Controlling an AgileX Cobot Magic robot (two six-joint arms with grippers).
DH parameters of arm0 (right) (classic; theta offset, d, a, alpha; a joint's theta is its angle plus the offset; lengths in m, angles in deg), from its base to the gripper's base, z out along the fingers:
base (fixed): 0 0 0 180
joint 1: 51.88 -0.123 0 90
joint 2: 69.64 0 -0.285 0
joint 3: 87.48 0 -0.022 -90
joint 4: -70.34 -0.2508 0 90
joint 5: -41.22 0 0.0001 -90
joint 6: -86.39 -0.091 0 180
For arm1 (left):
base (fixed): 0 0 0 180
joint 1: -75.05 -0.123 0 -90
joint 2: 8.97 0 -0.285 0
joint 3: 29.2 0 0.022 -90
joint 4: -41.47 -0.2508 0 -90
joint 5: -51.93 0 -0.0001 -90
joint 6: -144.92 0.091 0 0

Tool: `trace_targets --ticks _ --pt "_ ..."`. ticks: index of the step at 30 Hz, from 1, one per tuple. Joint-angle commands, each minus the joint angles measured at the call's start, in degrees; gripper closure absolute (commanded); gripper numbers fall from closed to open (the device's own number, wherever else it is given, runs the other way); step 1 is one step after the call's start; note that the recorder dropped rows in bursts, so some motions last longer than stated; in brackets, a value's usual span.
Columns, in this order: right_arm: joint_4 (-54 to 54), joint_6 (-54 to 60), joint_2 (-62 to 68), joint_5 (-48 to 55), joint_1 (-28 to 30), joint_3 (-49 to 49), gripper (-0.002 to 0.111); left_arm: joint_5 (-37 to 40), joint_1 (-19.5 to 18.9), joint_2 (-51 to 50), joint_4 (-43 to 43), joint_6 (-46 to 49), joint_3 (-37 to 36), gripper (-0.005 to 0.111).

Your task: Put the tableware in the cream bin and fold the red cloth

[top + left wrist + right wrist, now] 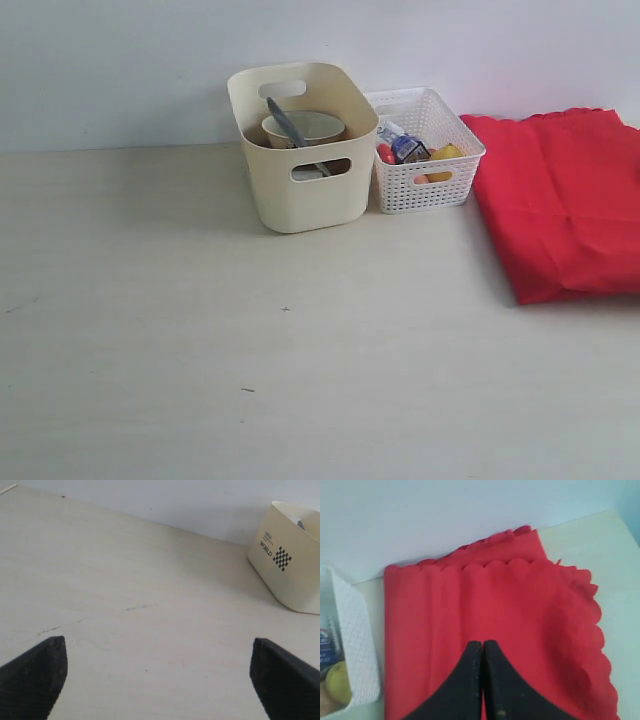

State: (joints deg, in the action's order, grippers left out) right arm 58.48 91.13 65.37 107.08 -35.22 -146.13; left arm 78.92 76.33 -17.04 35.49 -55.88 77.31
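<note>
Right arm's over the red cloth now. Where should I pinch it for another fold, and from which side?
Probably the loose scalloped corner of the red cloth, on the side away from the white basket. The basket-side edge looks like a straight closed fold lying flat, with nothing to pinch. Open the shut right gripper first and come down from above.

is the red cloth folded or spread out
Folded, at least once. In the right wrist view the red cloth shows two scalloped edges layered one behind the other, and it lies flat beside the white basket.
</note>
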Motion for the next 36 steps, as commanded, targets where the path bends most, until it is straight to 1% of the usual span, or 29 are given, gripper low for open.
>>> trace_targets --ticks 1,6,12,17,21,24,31,33,36 --pt "3.50 0.05 -5.93 -1.67 -4.26 6.62 0.108 -0.28 -0.13 0.28 0.23 -0.22 -0.32 0.013" --pt "4.90 0.05 -14.10 -7.11 -6.35 18.12 0.108 -0.28 -0.13 0.28 0.12 -0.22 -0.32 0.013" --pt "5.12 1.74 -26.83 -17.71 -6.32 37.37 0.108 -0.28 -0.13 0.28 0.12 -0.22 -0.32 0.013" --pt "4.50 5.71 -37.79 -25.23 -6.32 53.97 0.108 -0.28 -0.01 0.28 -0.01 -0.22 -0.32 0.013" --pt "4.73 6.11 -47.71 -31.45 -6.32 67.12 0.108 -0.28 0.11 0.28 -0.12 -0.22 -0.32 0.013" --pt "4.73 6.11 -54.52 -36.02 -6.32 75.16 0.108 -0.28 0.72 0.28 -0.20 -0.22 -0.32 0.013" --pt "4.73 6.68 -68.66 -44.93 -6.32 89.19 0.108 -0.28 1.51 0.28 -0.20 -0.22 -0.32 0.013" --pt "4.73 7.14 -72.28 -46.86 -6.72 91.88 0.108 -0.28 1.51 0.28 -0.20 -0.22 -0.32 0.013" --pt "4.46 10.84 -76.93 -47.70 -7.39 93.61 0.108 -0.28 1.51 0.28 -0.20 -0.22 -0.32 0.013"
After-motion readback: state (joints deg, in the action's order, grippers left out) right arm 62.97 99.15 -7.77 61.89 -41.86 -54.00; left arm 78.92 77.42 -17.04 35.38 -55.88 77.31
